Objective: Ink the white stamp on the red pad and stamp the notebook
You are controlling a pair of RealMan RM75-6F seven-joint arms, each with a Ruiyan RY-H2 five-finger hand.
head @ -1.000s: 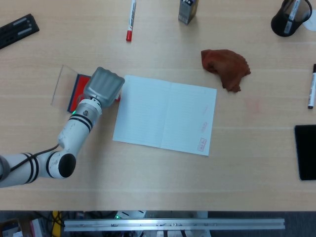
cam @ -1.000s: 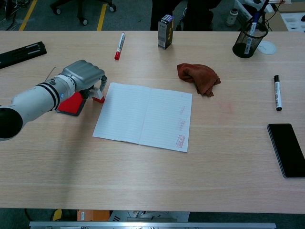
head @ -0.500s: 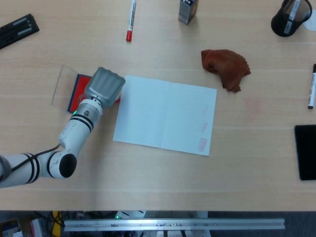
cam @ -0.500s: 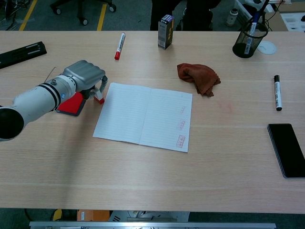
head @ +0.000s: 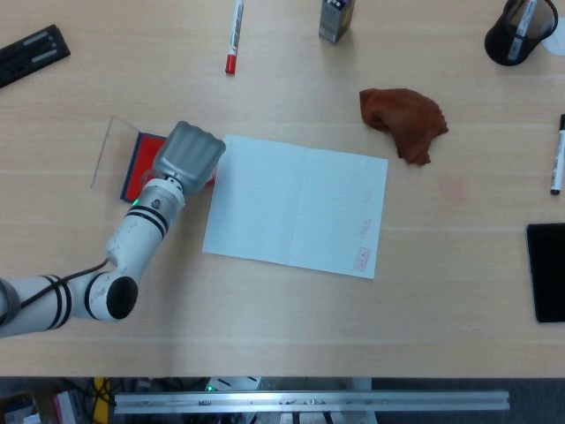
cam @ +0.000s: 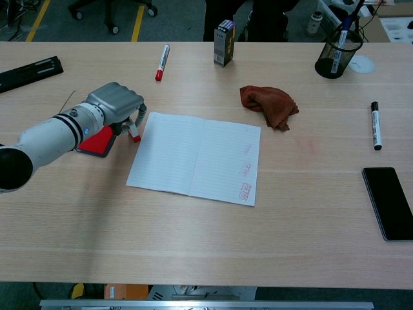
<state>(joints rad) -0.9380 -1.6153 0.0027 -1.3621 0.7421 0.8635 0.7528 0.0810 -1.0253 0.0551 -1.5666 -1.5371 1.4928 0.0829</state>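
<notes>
Fingers of the left hand pinch the white stamp between the red pad and the notebook.

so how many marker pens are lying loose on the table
2: a red-capped marker at the far edge left of centre, and a black-capped marker at the right. More pens stand in the mesh cup.

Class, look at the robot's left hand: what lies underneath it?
Under the left hand lies part of the red pad. The stamp it grips shows only in the chest view; the pad's right end is covered.
</notes>
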